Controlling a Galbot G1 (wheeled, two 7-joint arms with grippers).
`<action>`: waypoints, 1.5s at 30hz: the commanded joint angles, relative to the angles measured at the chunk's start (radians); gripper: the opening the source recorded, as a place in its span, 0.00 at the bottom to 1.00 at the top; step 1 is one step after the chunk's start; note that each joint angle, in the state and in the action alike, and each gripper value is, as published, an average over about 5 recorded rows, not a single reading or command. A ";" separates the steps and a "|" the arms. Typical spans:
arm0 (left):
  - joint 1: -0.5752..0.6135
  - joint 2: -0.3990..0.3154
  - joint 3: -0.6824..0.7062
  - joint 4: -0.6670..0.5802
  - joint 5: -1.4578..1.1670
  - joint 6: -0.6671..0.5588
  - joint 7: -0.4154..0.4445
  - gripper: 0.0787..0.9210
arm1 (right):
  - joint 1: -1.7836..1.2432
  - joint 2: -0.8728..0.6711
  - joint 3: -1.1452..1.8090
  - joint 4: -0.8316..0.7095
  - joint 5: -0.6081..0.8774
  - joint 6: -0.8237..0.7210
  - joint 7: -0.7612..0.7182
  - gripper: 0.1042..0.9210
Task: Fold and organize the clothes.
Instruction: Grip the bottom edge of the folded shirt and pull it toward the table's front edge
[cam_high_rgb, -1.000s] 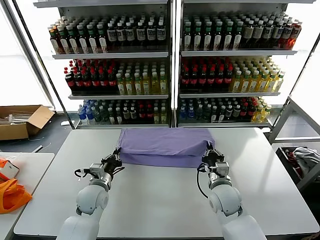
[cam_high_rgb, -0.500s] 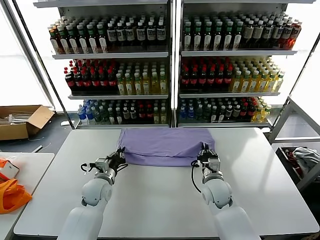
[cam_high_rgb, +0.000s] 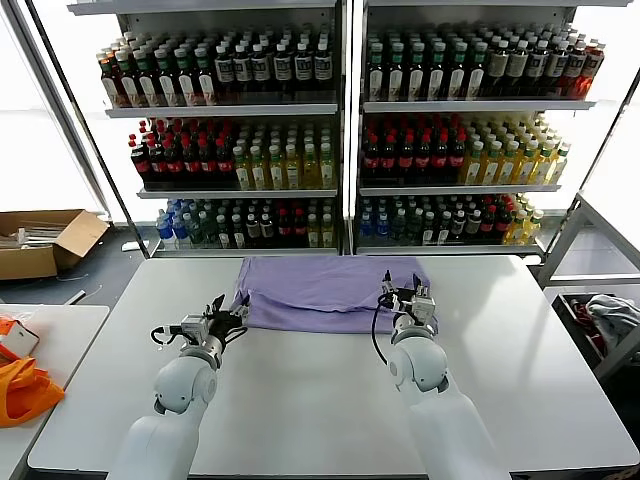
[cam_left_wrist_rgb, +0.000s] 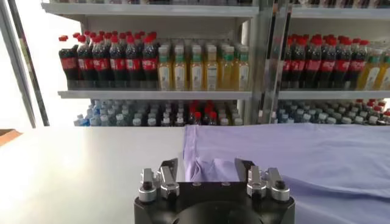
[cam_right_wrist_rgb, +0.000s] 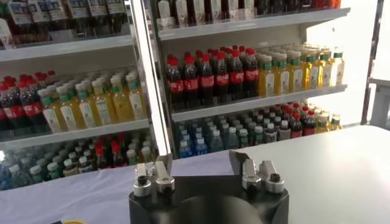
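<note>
Fingers (cam_left_wrist_rgb: 169, 173) of left gripper (cam_high_rgb: 222, 318) spread apart, nothing between them, at near-left corner of lavender T-shirt (cam_high_rgb: 325, 290). Right gripper (cam_high_rgb: 405, 298) fingers (cam_right_wrist_rgb: 161, 167) also parted, empty, over shirt's near-right corner. Shirt lies folded flat at far middle of white tabletop (cam_high_rgb: 300, 400). Behind: drink shelves (cam_high_rgb: 340, 130) packed with bottles. Cardboard box (cam_high_rgb: 45, 240) on floor left; orange fabric (cam_high_rgb: 25, 390) on side table.

Plain lavender T-shirt (cam_high_rgb: 330, 292), white table (cam_high_rgb: 320, 400)
</note>
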 joint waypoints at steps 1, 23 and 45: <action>0.056 0.001 -0.004 -0.060 0.013 0.020 -0.009 0.76 | -0.079 -0.041 0.008 0.093 -0.020 -0.046 0.036 0.86; -0.010 0.021 0.017 0.028 0.026 0.073 -0.025 0.88 | -0.179 -0.092 0.045 0.099 -0.056 -0.166 0.047 0.88; 0.014 0.036 0.028 0.058 0.033 0.116 -0.034 0.82 | -0.167 -0.064 0.019 0.034 -0.002 -0.182 0.082 0.46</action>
